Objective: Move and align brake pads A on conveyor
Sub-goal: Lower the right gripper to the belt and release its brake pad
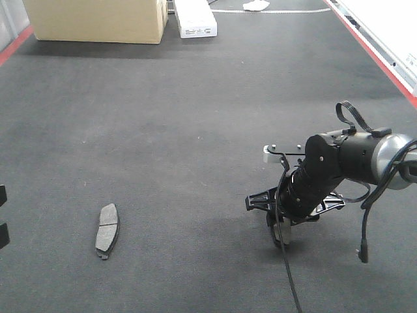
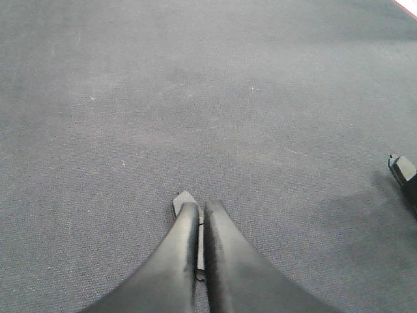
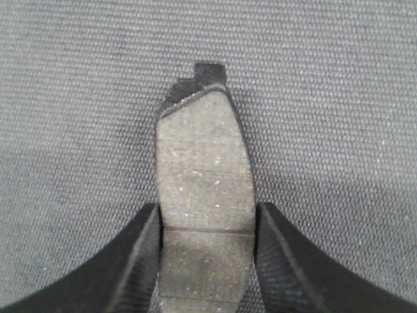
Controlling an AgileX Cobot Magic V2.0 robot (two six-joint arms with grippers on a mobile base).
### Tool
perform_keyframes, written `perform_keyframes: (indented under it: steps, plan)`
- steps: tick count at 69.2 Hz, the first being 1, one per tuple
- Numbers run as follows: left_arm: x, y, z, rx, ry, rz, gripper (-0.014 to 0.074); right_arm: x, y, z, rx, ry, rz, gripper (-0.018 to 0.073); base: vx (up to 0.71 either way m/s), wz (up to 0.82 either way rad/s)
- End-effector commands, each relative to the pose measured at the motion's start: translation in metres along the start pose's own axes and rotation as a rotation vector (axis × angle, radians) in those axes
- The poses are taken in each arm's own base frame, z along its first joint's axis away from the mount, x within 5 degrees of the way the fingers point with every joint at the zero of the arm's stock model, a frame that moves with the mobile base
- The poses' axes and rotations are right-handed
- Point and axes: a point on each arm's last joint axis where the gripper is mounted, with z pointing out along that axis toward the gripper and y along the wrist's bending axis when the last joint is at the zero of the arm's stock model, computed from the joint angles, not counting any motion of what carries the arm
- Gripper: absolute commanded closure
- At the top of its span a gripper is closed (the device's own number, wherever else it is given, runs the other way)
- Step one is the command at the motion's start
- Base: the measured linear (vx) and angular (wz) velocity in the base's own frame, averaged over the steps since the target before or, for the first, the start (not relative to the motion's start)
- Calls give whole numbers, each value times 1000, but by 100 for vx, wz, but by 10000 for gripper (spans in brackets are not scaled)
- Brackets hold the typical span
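Charcoal felt covers the conveyor (image 1: 195, 130), which fills every view and has red strips along its edges. A cardboard box (image 1: 98, 19) and a white carton (image 1: 194, 19) sit at its far end. The right arm (image 1: 345, 160) reaches in low from the right, wrist bent down to the belt.

The right hand (image 3: 207, 212) straddles a flat brake pad (image 3: 203, 169) lying friction face up. Its fingers are closed against the pad's two long edges right at the groove, and the tabbed end points away from the wrist.

The left hand (image 2: 200, 205) sits at the belt's left edge. Its fingers are pressed almost together on what looks like an edge-on brake pad (image 2: 180, 202). Only a dark corner and a pale sliver show, so that reading is a judgement.

A loose brake pad (image 1: 107, 230) lies flat on the belt between the two hands, well apart from the right one. No fourth pad is in view.

The step in hand looks like carrying the flat brake pad over to line it up with the loose one. The rough felt would likely drag on the backing plate, so a small lift should serve better than a slide. Keep the grip centred on the groove so the pad stays level. Turn the wrist until the pad's long axis runs parallel to the loose pad, then set it fully down before the fingers part. Open straight outward, so neither finger nudges the pad off line.
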Motion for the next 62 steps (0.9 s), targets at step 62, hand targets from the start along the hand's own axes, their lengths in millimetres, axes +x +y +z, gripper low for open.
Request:
perform_keyframes:
  steps: [62]
  plan:
    - [-12, -4, -4, 31, -79, 3, 603, 70, -26, -161, -66, -524, -49, 255, 0, 0]
